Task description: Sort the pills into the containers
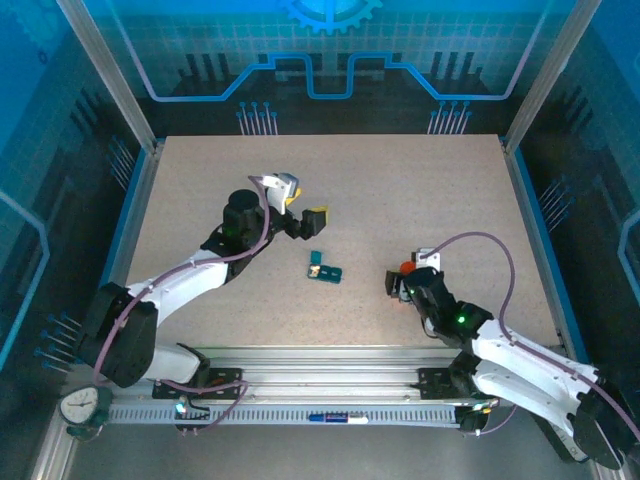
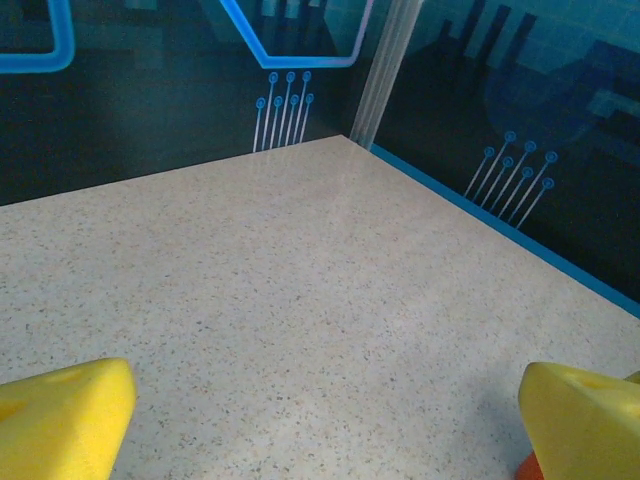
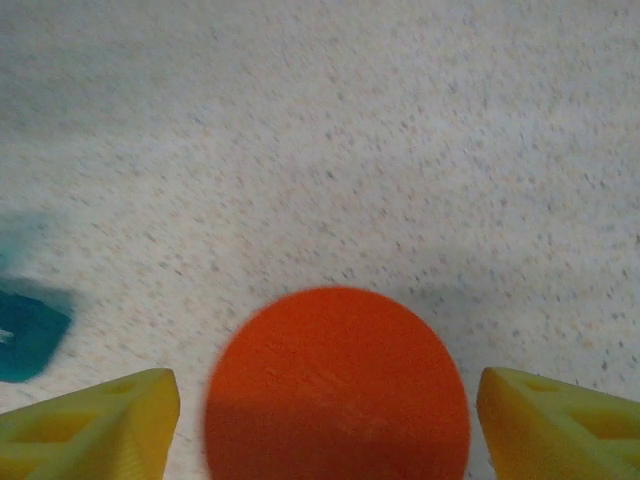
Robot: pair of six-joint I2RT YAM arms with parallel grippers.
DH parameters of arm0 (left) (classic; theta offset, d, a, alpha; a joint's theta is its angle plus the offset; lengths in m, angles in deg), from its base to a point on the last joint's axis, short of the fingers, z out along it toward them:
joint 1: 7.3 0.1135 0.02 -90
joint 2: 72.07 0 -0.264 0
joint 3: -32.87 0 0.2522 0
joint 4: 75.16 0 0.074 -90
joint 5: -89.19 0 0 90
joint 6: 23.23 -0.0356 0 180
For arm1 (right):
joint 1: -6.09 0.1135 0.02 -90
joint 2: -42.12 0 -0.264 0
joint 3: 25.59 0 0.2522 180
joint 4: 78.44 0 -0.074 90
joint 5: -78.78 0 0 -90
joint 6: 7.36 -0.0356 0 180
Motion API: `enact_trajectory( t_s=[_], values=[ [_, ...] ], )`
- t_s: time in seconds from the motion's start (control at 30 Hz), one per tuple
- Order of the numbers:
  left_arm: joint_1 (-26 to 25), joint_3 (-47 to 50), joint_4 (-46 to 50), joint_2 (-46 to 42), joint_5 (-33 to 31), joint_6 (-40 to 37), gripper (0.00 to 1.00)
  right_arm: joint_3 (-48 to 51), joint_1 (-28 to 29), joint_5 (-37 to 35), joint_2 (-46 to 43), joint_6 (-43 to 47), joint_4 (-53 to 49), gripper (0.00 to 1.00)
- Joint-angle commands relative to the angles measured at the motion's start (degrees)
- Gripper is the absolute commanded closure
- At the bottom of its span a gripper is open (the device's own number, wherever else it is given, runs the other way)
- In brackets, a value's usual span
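A speckled beige table (image 1: 400,190) lies inside blue-lit enclosure walls (image 1: 330,60). An orange round thing (image 3: 338,385), perhaps a bottle's cap, stands on it, blurred at this close range.

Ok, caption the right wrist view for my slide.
Right hand open around the orange bottle, teal pill box at the frame's left edge.
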Motion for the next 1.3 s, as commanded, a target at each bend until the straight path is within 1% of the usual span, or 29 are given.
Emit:
enact_trajectory(
  t_s=[0.0, 0.07, 0.13, 0.23, 0.33, 0.47, 0.57, 0.7, 0.9, 1.1, 1.27],
  values=[
    [0.76, 0.91, -2.00, -1.31, -1.00, 0.94, 0.01, -5.22, -1.09, 2.03, -1.03, 3.02, -2.32, 0.20],
    [1.00, 0.58, -1.50, -1.05, 1.19, 0.56, 0.01, -7.55, -1.99, 3.98, -0.72, 4.19, -3.29, 0.19],
    [1.09, -0.07, -0.38, -0.63, 1.54, 0.23, 0.01, -9.87, -3.03, 7.15, -0.02, 5.03, -4.04, 0.18],
    [1.16, -0.70, 0.47, -0.20, 1.57, -0.68, 0.01, -14.36, -4.82, 13.88, 2.80, 7.51, -4.51, 0.18],
    [1.28, -0.44, -0.60, -0.03, 0.13, -0.96, 0.01, -19.04, -5.70, 23.00, 7.87, 10.61, -4.93, 0.18],
    [1.90, 0.02, -2.68, 0.69, -1.13, -0.70, 0.01, -25.21, -5.49, 35.52, 17.32, 14.14, -6.00, 0.19],
    [2.52, 0.51, -5.20, 1.61, -1.74, 0.52, 0.01, -27.99, -4.41, 41.47, 24.37, 15.91, -5.97, 0.20],
    [3.65, -0.09, -5.68, 2.55, -1.33, 1.90, 0.01, -29.58, -2.42, 43.12, 31.63, 16.17, -3.63, 0.20],
    [6.36, -0.47, -4.09, 2.39, -1.60, 4.80, 0.01, -29.90, -2.15, 46.36, 41.93, 14.43, 2.51, 0.21],
    [7.42, -0.14, -3.08, 0.99, -3.46, 4.70, 0.01, -35.51, -2.24, 47.14, 52.56, 14.97, 5.28, 0.21],
    [7.70, 0.12, -2.62, 0.27, -3.75, 4.41, 0.01, -40.04, -2.32, 48.41, 58.83, 15.97, 5.03, 0.21]
  ],
)
